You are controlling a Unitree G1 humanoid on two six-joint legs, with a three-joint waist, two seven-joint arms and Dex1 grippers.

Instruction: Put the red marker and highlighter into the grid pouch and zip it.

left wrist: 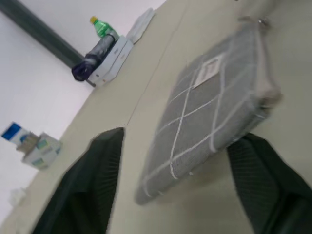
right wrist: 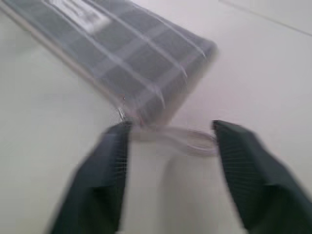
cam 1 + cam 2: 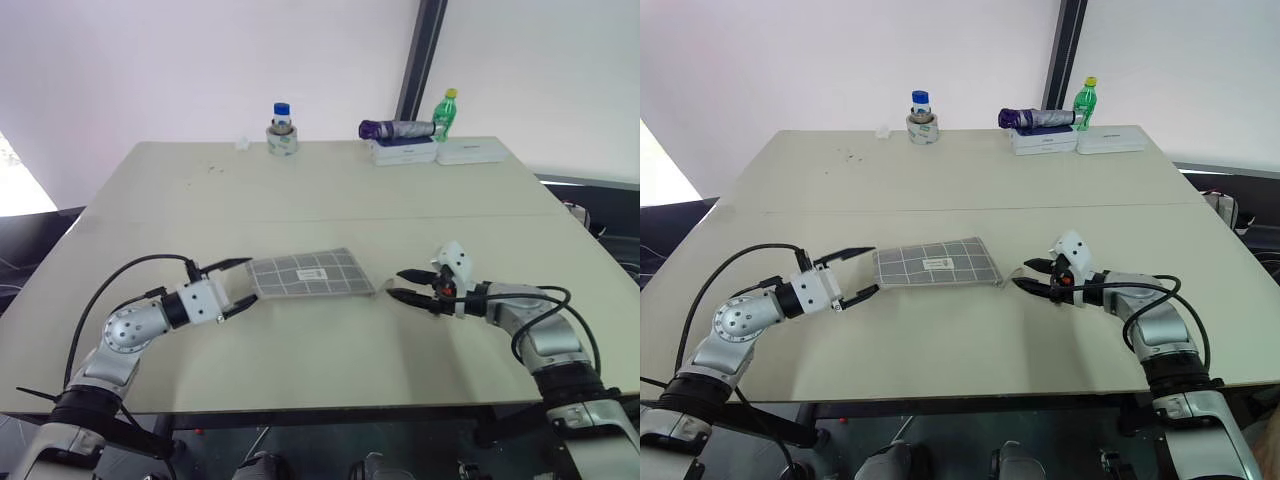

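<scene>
The grid pouch (image 3: 311, 272) is in the air above mid-counter (image 3: 320, 190). The left tool (image 3: 236, 286) is reaching level, fingers spread around the pouch's left end. The right tool (image 3: 402, 284) is angling slightly down, spread, by the zipper pull (image 2: 187, 139)

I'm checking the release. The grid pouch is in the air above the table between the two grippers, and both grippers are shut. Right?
Not quite: both grippers are open. The left wrist view shows the left gripper with its fingers spread around the grid pouch's end; the right wrist view shows the right gripper spread around the pale pull. The pouch is in the air above the table between them.
</scene>
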